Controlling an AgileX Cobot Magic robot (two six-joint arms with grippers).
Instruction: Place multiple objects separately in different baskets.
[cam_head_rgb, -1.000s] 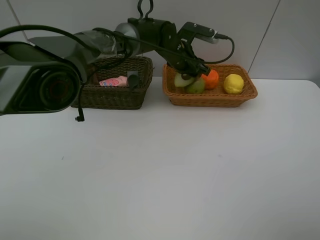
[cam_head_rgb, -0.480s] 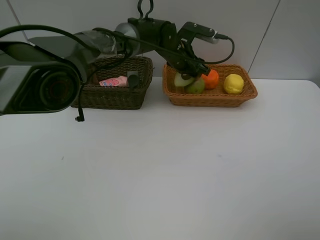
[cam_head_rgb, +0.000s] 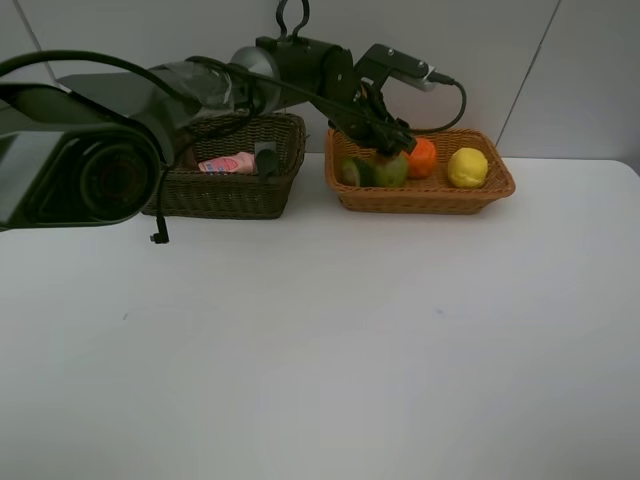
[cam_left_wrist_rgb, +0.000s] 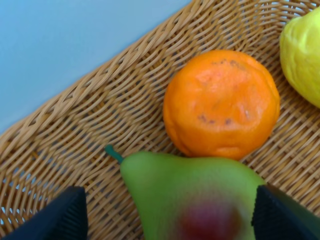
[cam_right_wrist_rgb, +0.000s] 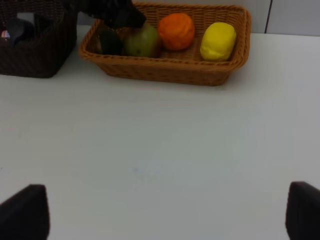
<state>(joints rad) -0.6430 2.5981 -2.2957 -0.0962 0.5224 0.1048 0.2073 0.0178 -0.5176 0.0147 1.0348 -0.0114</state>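
Note:
The orange-tan basket (cam_head_rgb: 420, 198) at the back right holds a halved avocado (cam_head_rgb: 350, 171), a red-green pear (cam_head_rgb: 393, 170), an orange (cam_head_rgb: 425, 157) and a lemon (cam_head_rgb: 467, 167). My left gripper (cam_head_rgb: 386, 141) hovers low over the pear and avocado. In the left wrist view its jaws (cam_left_wrist_rgb: 170, 216) stand open, with the pear (cam_left_wrist_rgb: 195, 195) lying beneath them, next to the orange (cam_left_wrist_rgb: 222, 102) and lemon (cam_left_wrist_rgb: 304, 55). The right gripper (cam_right_wrist_rgb: 162, 212) is open and empty over the bare table, facing that basket (cam_right_wrist_rgb: 165, 70). The dark basket (cam_head_rgb: 230, 195) holds a small pink bottle (cam_head_rgb: 227, 163).
The left arm's bulky links (cam_head_rgb: 90, 150) stretch across the dark basket and hide part of its contents. A wall rises right behind both baskets. White table (cam_head_rgb: 320, 340) spreads in front of them.
The avocado half, which was held up above the basket's left end, now lies in the basket beside the pear. The left gripper's jaws have spread wider.

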